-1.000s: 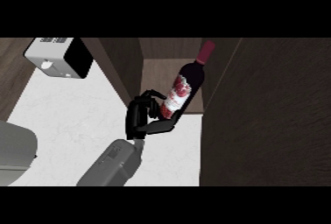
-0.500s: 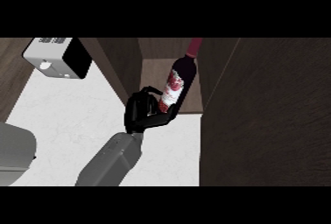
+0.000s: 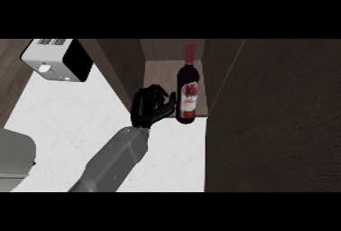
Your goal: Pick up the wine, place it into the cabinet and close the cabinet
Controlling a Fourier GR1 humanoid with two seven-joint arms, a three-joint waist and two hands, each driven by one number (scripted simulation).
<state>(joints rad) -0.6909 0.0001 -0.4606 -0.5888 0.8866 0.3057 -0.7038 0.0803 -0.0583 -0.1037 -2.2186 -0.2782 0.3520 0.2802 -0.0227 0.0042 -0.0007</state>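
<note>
White counter [image 3: 80,117] is filling 8 o'clock, with an open cabinet [image 3: 160,74] at 12 o'clock. 1 wine bottle [image 3: 188,92] is standing upright there, near the shelf's front edge. The left hand [image 3: 149,108] is hovering at its 9 o'clock, fingers relaxed, holding nothing. Withdrawing toward 6 o'clock is looking safest, avoiding a knock.

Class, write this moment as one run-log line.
stage: wine placed | wine bottle: upright at front edge of cabinet floor | left hand: open, beside wine bottle | cabinet: open, not yet closed
</note>
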